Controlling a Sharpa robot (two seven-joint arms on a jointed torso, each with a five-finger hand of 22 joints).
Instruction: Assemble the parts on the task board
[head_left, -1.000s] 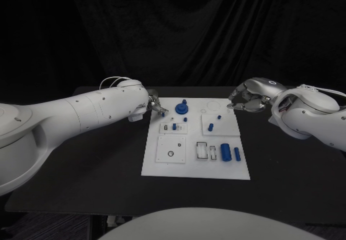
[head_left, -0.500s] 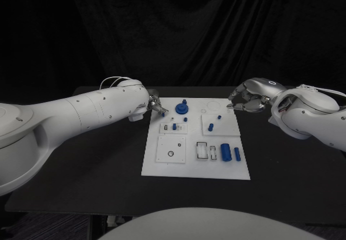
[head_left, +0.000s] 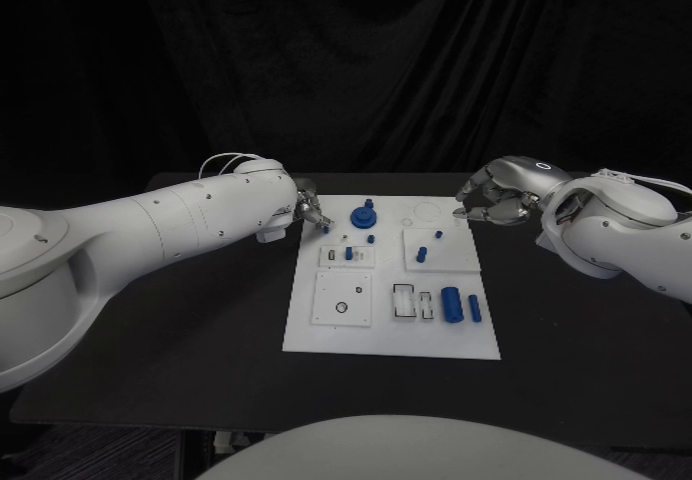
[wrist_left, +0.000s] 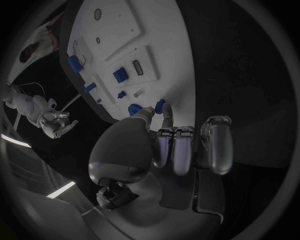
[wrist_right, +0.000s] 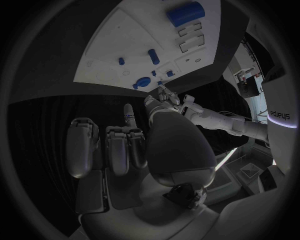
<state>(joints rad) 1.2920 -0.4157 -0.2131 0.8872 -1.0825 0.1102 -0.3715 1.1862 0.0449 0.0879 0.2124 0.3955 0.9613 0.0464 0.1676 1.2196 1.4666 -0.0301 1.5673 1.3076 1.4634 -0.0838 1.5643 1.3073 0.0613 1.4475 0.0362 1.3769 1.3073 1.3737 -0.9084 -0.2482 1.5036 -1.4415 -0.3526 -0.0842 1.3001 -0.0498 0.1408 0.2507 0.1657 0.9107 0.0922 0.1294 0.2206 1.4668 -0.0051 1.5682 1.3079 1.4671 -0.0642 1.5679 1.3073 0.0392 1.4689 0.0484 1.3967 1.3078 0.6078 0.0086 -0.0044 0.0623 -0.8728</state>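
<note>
- The board (head_left: 392, 335) looks like smooth, matt white plastic.
- The small parts, such as the blue cylinder (head_left: 451, 303), look like matt blue plastic.
- The table (head_left: 188, 330) has a dull black, even surface.
- Both arms have glossy white plastic shells.
- The left hand (wrist_left: 164, 145) and the right hand (wrist_right: 134, 145) look like brushed silver metal with a soft sheen.

One white task board (head_left: 392, 300) on a black tabletop (head_left: 173, 330). Two robot hands, left (head_left: 310, 212) and right (head_left: 495, 196). About nine blue parts (head_left: 451, 302).
</note>
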